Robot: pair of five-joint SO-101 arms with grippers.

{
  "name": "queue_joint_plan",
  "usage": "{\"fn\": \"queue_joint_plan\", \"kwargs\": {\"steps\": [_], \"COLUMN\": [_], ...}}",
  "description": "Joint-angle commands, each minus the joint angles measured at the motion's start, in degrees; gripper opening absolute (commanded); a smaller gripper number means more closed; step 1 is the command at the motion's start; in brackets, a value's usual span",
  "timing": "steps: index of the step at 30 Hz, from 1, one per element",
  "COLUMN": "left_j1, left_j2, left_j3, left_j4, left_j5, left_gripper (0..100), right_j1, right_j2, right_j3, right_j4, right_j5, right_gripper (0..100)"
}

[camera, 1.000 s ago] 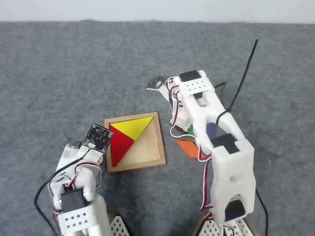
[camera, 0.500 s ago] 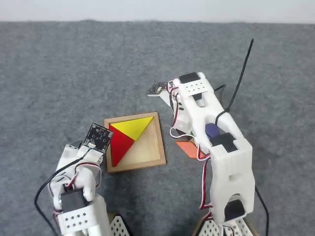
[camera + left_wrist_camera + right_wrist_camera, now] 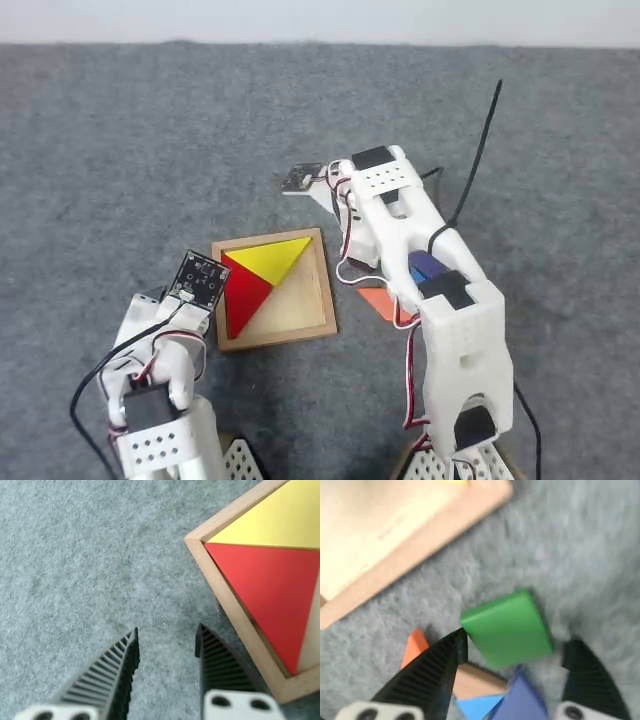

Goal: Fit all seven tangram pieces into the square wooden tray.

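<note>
Right gripper (image 3: 516, 641) has shifted slightly toward tray's far corner; jaws spread wide, straddling green square wooden piece (image 3: 507, 630) just beside square wooden tray (image 3: 275, 340). Grasp looks near. Left gripper (image 3: 167, 630) part-open, empty, at tray corner.

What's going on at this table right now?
It's a tangram job, partly done. The tray holds a red triangle and a yellow triangle so far. The right gripper is down over the loose pieces beside the tray, jaws open on either side of a green piece. An orange piece and blue pieces lie next to it. The left gripper hangs open over the carpet by a tray corner, holding nothing.
</note>
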Motion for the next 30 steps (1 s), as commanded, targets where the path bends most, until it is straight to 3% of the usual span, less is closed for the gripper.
{"fn": "queue_joint_plan", "kwargs": {"steps": [1, 7, 18, 25, 30], "left_j1": [-0.44, -0.44, -0.44, -0.44, -0.44], "left_j2": [-1.05, -1.05, -1.05, -1.05, -1.05], "left_j3": [-0.75, -0.75, -0.75, -0.75, -0.75], "left_j4": [0.18, 0.18, 0.18, 0.18, 0.18], "left_j5": [-0.44, -0.44, -0.44, -0.44, -0.44], "left_gripper": [18, 18, 18, 18, 18], "right_j1": [-0.84, -0.84, -0.84, -0.92, -0.92], "right_j2": [-0.48, -0.48, -0.48, -0.48, -0.57], "right_j3": [-1.49, -1.41, 0.97, 0.88, 0.79], "right_j4": [-1.19, -0.92, -1.45, -1.45, -1.45], "right_j5": [4.57, 10.46, 13.45, 13.45, 13.27], "right_gripper": [34.9, 32.9, 32.2, 13.0, 12.6]}}
